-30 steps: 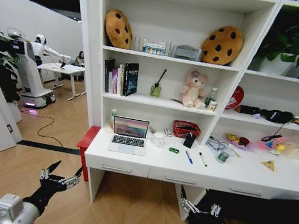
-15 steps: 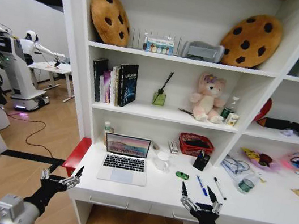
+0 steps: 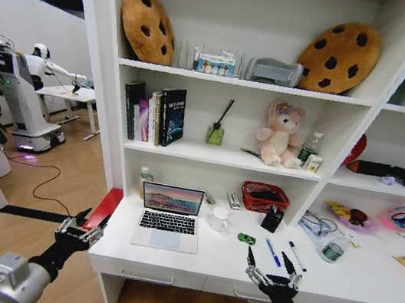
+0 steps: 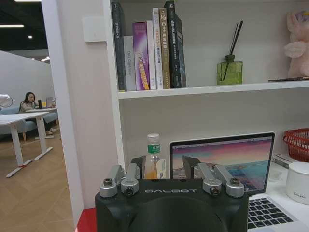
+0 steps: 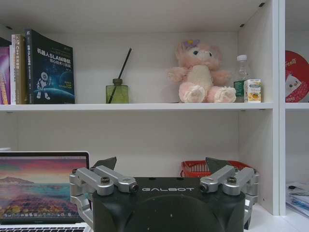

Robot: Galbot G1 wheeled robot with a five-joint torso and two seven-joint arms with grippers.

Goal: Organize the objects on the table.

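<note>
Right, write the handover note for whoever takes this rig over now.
Left gripper: half open and closing, empty, well above table height off the table's left front corner.
Right gripper: open, empty, over the front edge of the table, near the pens.
On the table: laptop open at left, green toy car mid-desk, blue pen and black pen lying loose to its right, black pen holder standing in front of the red mesh basket.
Done: nothing appears sorted yet.
Left: pens into the holder, probably; the rest is still to tidy.
</note>
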